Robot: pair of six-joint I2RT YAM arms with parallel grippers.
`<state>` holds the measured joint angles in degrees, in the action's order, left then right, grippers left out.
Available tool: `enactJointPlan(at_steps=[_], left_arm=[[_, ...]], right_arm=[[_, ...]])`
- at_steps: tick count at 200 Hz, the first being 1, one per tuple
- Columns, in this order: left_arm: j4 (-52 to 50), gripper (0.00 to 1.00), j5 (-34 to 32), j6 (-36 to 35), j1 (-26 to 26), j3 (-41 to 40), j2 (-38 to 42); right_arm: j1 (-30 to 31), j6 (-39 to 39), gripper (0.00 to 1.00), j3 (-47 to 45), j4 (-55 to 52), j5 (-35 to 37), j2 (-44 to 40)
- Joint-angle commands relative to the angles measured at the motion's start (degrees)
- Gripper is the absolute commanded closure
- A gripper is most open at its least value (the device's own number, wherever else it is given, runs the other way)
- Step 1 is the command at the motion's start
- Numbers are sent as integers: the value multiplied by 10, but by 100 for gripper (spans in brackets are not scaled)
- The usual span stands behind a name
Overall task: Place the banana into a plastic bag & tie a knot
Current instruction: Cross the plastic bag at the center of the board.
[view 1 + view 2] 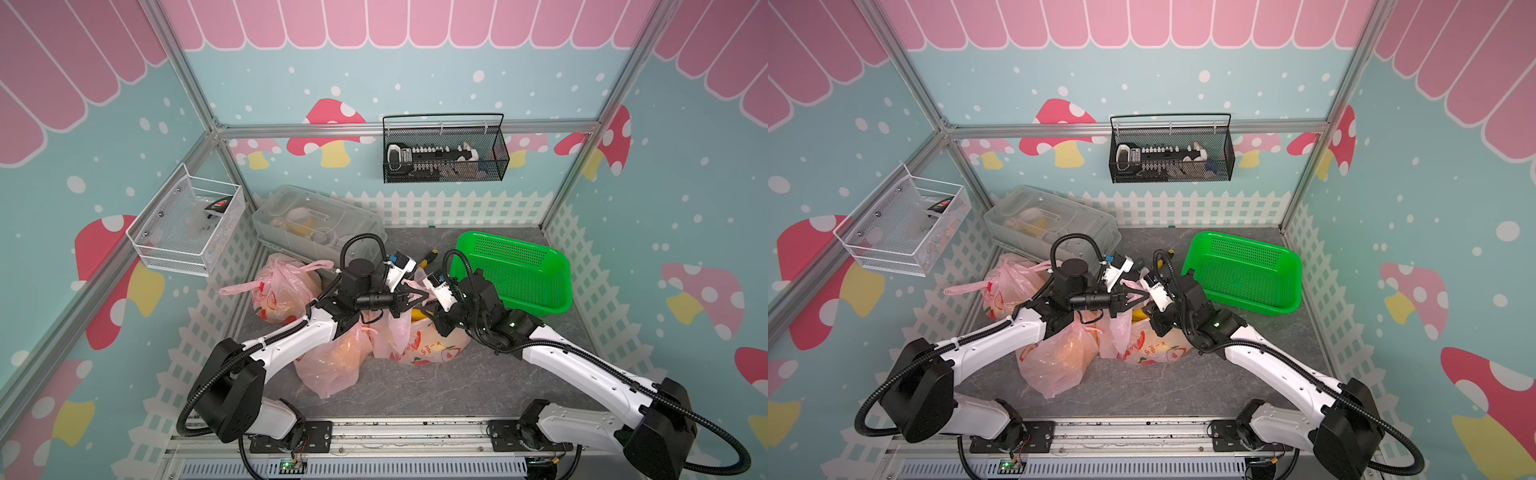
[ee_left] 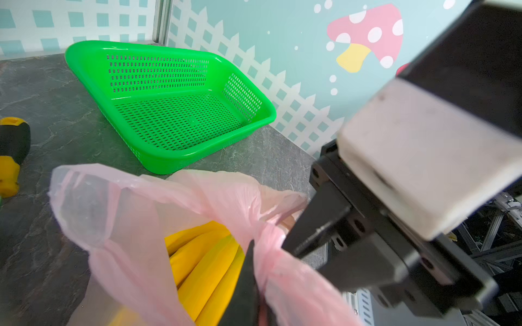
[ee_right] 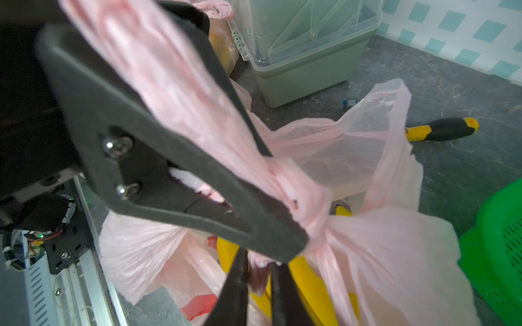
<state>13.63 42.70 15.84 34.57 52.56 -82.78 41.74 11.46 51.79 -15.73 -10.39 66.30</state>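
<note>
Pinching the bag (image 1: 419, 349) by its gathered handle, my left pincer (image 1: 417, 296) is closed tight on the pink film, held over the bag's mouth. My right pincer (image 3: 260, 264) sits close against it. It is parted only narrowly, with twisted film in the gap, and whether it grips that film I cannot tell. The banana (image 2: 203, 268) lies inside the bag, yellow showing through the open mouth. The bag rests on the table (image 1: 436, 386), near the green basket (image 1: 498, 249), and a second pink bag (image 1: 332, 365) lies just beside it on my left side.
</note>
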Motion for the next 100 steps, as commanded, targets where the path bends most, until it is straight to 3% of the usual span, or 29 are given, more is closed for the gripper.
enactJointPlan(at_steps=[1, 28, 59, 100], left_arm=[[17, 99, -3, -24, -3, -5, 28], [15, 100, -5, -51, -2, -22, 48], [17, 100, 18, -86, -1, -42, 68], [8, 100, 50, -113, 1, -44, 83]], right_arm=[[3, -49, 66, 45, -71, -20, -39], [1, -95, 58, 79, -147, 3, -78], [-1, -140, 53, 81, -155, 46, -95], [-1, -194, 51, 96, -144, 11, -72]])
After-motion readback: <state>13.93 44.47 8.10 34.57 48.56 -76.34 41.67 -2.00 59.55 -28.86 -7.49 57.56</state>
